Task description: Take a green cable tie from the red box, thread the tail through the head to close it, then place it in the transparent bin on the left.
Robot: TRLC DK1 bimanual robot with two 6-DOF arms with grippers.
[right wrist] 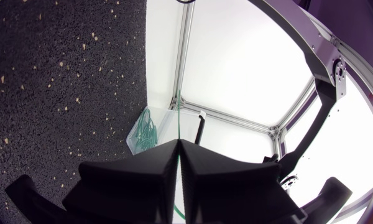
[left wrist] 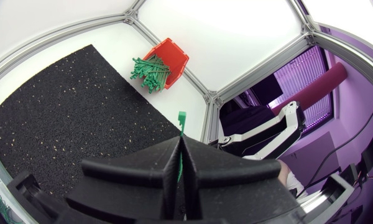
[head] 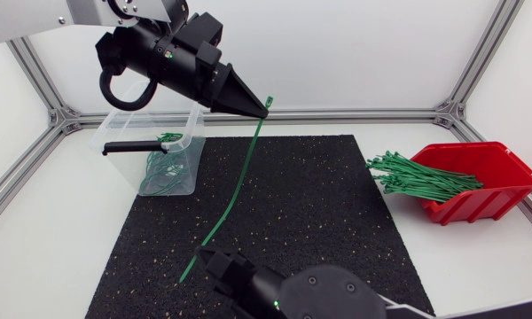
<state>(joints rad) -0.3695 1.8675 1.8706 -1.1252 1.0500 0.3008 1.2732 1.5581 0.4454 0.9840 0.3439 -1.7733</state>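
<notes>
Item: green cable tie (head: 239, 182), one piece, unthreaded.
- Position: it is hanging in the air above the black mat (head: 319, 213), stretched between two pincers and touching neither mat nor desk (head: 62, 221).
- Long axis: in the head view it is running as a gently bowed diagonal from beside the transparent bin (head: 193, 133) down toward the mat's near edge. The head end is pointing up and away, poking just past the left pincer (head: 259, 112). The tail end is pointing down, extending a little beyond the right pincer (head: 208, 258).
- Left pincer: fingers are pressing together on the tie just below its head; in the left wrist view the head (left wrist: 182, 118) is standing ahead of the tips.
- Right pincer: fingers are closing on the tie near its tail, with the strap (right wrist: 178, 121) rising ahead of the tips.

Item: red box (head: 505, 177), sitting at the desk's right, tilted, with a heap of spare ties (head: 417, 177) spilling from its open front.

Item: transparent bin, standing at the left with looped green ties (head: 160, 173) lying inside.
</notes>
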